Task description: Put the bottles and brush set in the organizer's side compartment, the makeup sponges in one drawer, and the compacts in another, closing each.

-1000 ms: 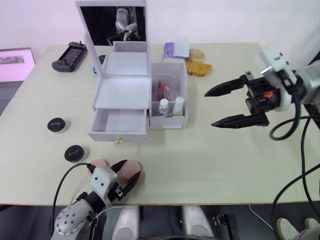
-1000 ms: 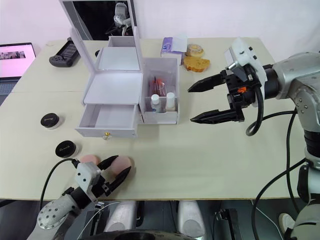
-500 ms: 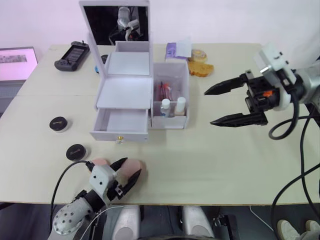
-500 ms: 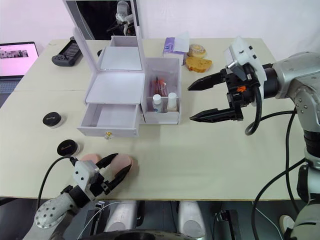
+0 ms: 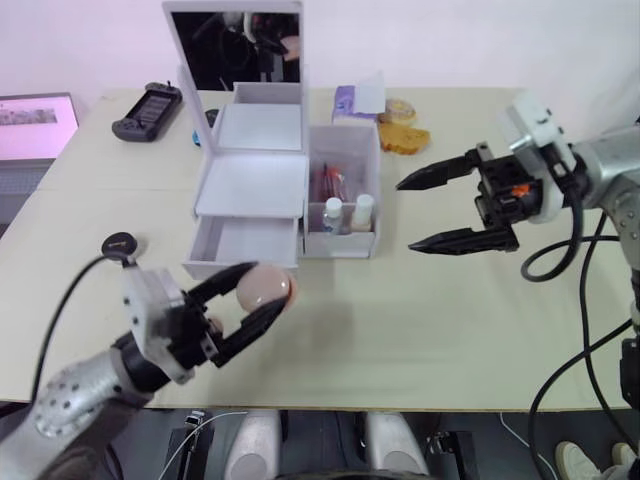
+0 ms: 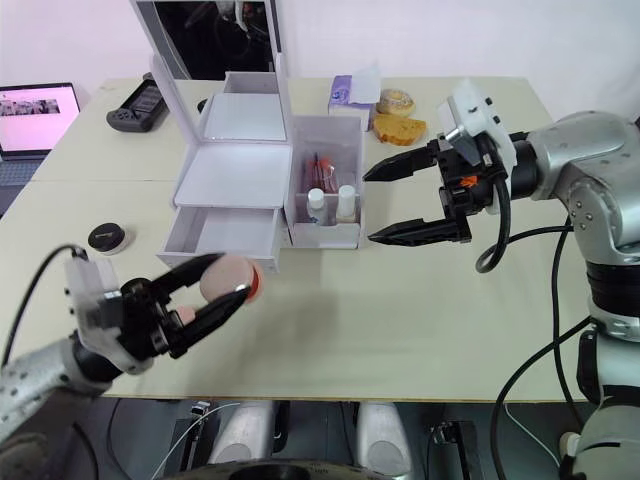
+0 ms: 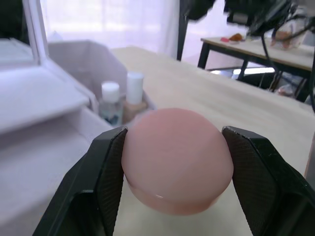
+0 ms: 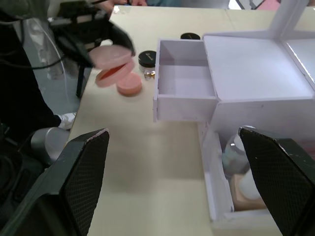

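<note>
Your left gripper point(image 5: 258, 300) pinches one pink makeup sponge point(image 5: 265, 287) between its fingers, lifted above the table point(image 5: 400, 320) just in front of the organizer point(image 5: 255, 180) and its pulled-out lower drawer point(image 5: 243, 245). Your right wrist view shows what the head views hide: a second sponge point(image 8: 130, 84) lying flat on the table below the held one, with a black-lidded compact point(image 8: 146, 57) beside it. Both bottles point(image 5: 346, 213) and the brush set point(image 5: 326, 184) stand in the side compartment point(image 5: 341, 246). Your right gripper point(image 5: 420, 212) hangs spread wide, empty, right of the organizer.

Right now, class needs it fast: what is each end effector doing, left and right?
Left end effector: closed on a pink makeup sponge, lifted in front of the open drawer.
Right end effector: open, holding nothing, beside the organizer.
</note>
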Tool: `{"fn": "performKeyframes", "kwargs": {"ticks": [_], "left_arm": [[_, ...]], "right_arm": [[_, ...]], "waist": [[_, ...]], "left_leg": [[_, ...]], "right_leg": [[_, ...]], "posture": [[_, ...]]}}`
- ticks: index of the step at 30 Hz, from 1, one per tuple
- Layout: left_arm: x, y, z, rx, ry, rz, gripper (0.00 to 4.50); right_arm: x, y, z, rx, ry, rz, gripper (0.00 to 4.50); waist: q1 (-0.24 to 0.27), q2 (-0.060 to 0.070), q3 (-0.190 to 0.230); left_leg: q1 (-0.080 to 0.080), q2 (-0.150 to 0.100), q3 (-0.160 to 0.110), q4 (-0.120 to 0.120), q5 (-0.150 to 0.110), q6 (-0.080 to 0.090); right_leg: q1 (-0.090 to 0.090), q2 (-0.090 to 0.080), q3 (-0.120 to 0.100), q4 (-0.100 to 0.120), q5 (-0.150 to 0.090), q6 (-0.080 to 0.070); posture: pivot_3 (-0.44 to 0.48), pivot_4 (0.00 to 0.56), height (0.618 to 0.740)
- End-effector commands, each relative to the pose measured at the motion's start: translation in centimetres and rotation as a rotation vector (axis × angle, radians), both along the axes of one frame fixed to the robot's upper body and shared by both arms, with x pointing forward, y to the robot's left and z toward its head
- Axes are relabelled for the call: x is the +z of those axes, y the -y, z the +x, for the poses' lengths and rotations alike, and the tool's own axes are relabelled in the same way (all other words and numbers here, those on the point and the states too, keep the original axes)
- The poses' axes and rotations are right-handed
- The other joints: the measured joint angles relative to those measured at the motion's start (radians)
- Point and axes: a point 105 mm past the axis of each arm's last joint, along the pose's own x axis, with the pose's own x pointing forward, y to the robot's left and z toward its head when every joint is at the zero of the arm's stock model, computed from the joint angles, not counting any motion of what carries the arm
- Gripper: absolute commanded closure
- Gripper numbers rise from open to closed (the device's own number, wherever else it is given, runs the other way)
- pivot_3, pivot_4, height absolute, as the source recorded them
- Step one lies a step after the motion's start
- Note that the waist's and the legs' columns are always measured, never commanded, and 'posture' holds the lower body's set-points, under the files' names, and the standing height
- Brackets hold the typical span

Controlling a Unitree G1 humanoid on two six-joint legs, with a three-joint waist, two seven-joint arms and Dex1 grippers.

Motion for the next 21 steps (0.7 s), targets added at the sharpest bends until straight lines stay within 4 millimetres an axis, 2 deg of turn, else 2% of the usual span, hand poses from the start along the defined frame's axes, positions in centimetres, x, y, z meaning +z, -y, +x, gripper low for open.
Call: {"fn": "performKeyframes", "kwargs": {"ticks": [1, 4, 8, 16, 21], "left_arm": [[2.2, -1.3, 0.9, 0.035, 0.019, -0.004, 1.91], [3.5, -2.3, 2.0, 0.075, 0.033, -0.01, 1.91], [3.8, -3.5, 3.7, 0.118, 0.015, 0.083, 1.91], [2.4, -5.8, 5.3, 0.215, -0.058, 0.231, 1.91], [1.7, -6.2, 6.0, 0.254, -0.059, 0.24, 1.91]], "right_arm": [[1.0, -0.1, -0.3, 0.016, 0.05, 0.021, 0.0], [1.0, 0.0, -0.2, 0.012, 0.055, 0.023, 0.0], [0.9, 0.0, -0.3, 0.001, 0.061, 0.032, 0.0], [0.8, 0.1, -0.5, -0.018, 0.064, 0.039, 0.0], [0.9, 0.1, -0.7, -0.024, 0.068, 0.046, 0.0]], "waist": [[0.0, 0.0, 0.0], [-0.006, 0.0, 0.0], [-0.003, 0.0, 0.0], [-0.004, 0.0, 0.0], [-0.003, 0.0, 0.0]], "left_leg": [[0.0, 0.0, 0.0, 0.0, 0.0, 0.0], [0.0, 0.0, 0.0, -0.001, 0.0, 0.0], [0.001, 0.0, 0.0, -0.001, 0.0, 0.0], [0.0, 0.0, 0.0, -0.002, 0.0, 0.0], [0.0, 0.0, 0.0, -0.002, 0.0, 0.0]], "right_leg": [[0.0, 0.0, 0.0, 0.0, 0.0, 0.0], [0.0, 0.0, 0.0, 0.0, 0.0, 0.001], [0.0, 0.001, 0.0, 0.0, 0.0, 0.001], [-0.001, 0.001, 0.0, 0.0, 0.0, 0.0], [-0.001, 0.001, 0.0, 0.0, 0.0, 0.0]], "posture": [[0.0, 0.15, 0.74], [0.0, 0.15, 0.74], [0.0, 0.15, 0.74], [0.0, 0.15, 0.74], [0.0, 0.15, 0.74]]}}
